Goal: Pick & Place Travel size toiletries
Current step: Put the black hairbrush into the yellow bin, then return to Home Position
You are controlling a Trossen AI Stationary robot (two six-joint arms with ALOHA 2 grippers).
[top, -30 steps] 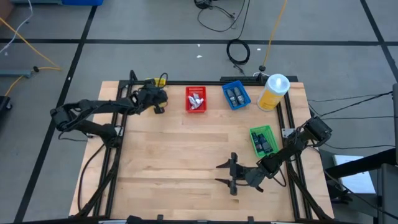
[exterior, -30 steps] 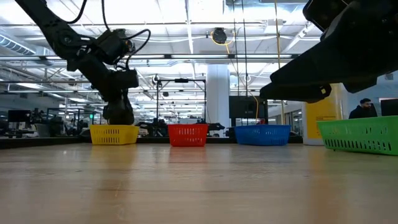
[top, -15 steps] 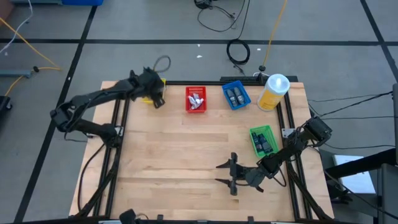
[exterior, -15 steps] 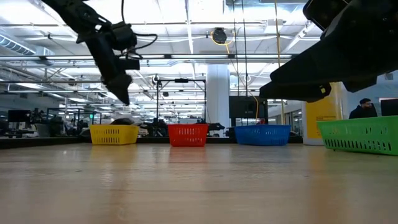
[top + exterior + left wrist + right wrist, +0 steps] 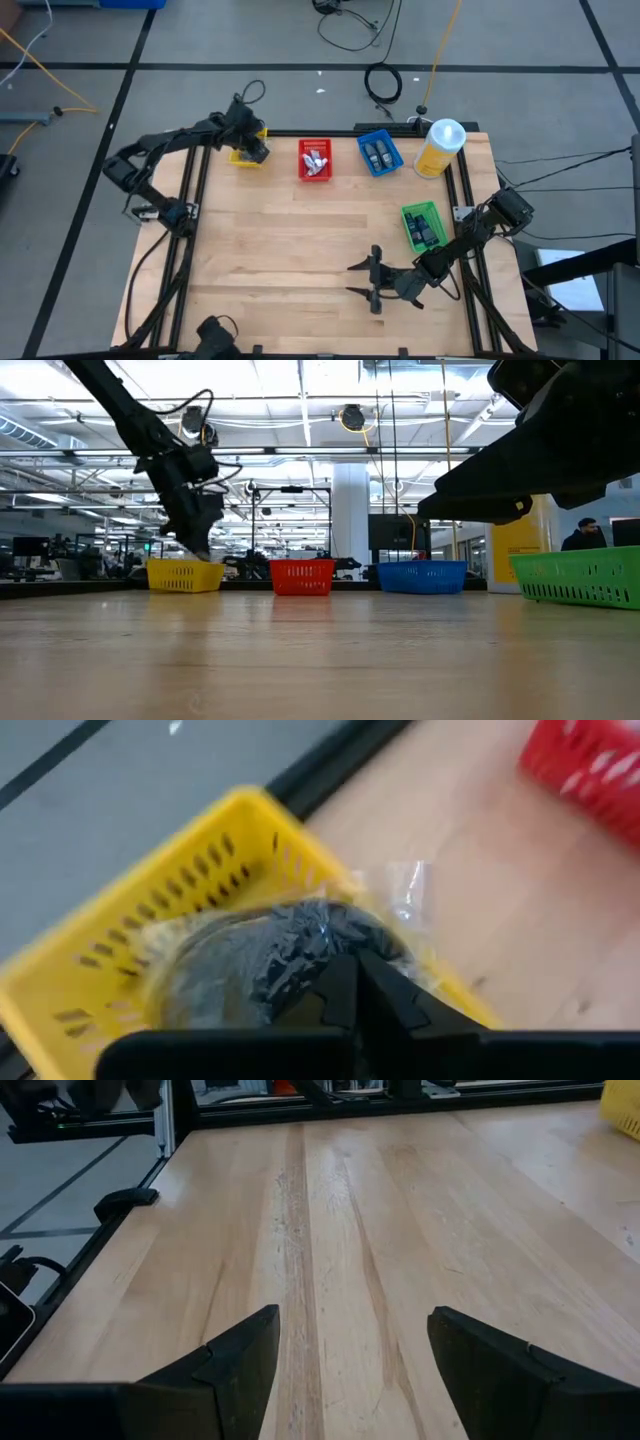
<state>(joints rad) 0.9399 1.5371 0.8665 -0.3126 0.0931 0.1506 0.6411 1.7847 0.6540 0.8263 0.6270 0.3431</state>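
Note:
My left gripper [image 5: 252, 150] is over the yellow basket [image 5: 241, 157] at the table's far left, fingers shut and pointing down into it [image 5: 205, 548]. In the left wrist view a round dark puck [image 5: 250, 960] in crinkled clear wrap lies in the yellow basket [image 5: 130, 910], just beyond the shut fingertips [image 5: 352, 965]. My right gripper [image 5: 360, 282] waits open and empty, low over the table near the front right [image 5: 355, 1335]. White tubes lie in the red basket [image 5: 315, 160], dark bottles in the blue basket [image 5: 380, 153], and dark packets in the green basket [image 5: 422, 226]. My left gripper's shut fingertips stand at the near edge of the wrapped puck [image 5: 320, 945], coming from above and slanting down. I cannot tell whether they touch or pinch the clear wrap. The puck rests in the basket.
A big yellow bottle with a white cap [image 5: 440, 147] stands at the far right corner. The yellow, red and blue baskets line the far edge. Bare wood [image 5: 290, 240] fills the middle and near left. My right arm [image 5: 540, 450] hangs large across the low view.
My left gripper rose out of the yellow basket, shifted a little toward the far edge, then came down again to the basket's rim. Its arm swung toward the far edge. A dark round thing showed in the basket once the gripper was up.

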